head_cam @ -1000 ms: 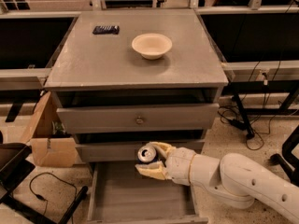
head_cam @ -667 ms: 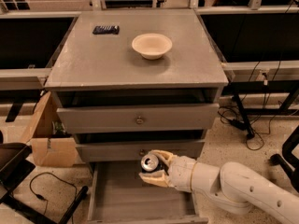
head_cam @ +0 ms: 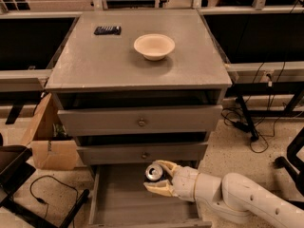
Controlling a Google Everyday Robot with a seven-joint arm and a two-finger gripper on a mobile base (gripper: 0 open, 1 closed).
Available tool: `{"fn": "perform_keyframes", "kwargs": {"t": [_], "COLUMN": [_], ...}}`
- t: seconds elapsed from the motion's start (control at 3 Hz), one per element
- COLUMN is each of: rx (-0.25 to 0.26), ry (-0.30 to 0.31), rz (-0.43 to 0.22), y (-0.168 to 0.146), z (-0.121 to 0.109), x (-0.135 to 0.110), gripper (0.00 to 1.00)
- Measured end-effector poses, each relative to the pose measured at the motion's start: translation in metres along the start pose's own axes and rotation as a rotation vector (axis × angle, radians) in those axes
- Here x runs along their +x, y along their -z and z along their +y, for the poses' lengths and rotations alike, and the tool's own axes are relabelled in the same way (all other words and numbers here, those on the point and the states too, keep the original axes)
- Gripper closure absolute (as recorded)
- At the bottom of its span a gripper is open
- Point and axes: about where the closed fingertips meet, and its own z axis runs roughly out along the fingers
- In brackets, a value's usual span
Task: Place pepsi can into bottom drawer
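The pepsi can [head_cam: 153,173], dark with a silver top, is held upright between the cream fingers [head_cam: 164,166] of my gripper [head_cam: 159,177]. The gripper is shut on the can and holds it over the pulled-out bottom drawer [head_cam: 118,203], a wide shallow grey tray with a plank-like floor, just in front of the middle drawer's front. My white arm [head_cam: 237,198] reaches in from the lower right.
The grey cabinet top [head_cam: 137,65] carries a cream bowl [head_cam: 154,46] and a flat black item [head_cam: 107,30]. Two upper drawers have round knobs [head_cam: 141,123]. A cardboard box [head_cam: 47,141] stands at the left. Cables and desk legs [head_cam: 247,118] lie at the right.
My gripper with the can has moved down and slightly right, lower over the open bottom drawer.
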Motion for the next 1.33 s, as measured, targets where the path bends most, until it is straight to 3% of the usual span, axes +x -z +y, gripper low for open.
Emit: {"fn": "perform_keyframes", "kwargs": {"t": [0.33, 1.33], "rx": [-0.015, -0.062], "ry": [-0.016, -0.015], "rz": [-0.01, -0.004], "y": [-0.018, -0.096], "z": [0.003, 0.003], "x": [0.025, 0.201], "gripper": [1.0, 1.0]}}
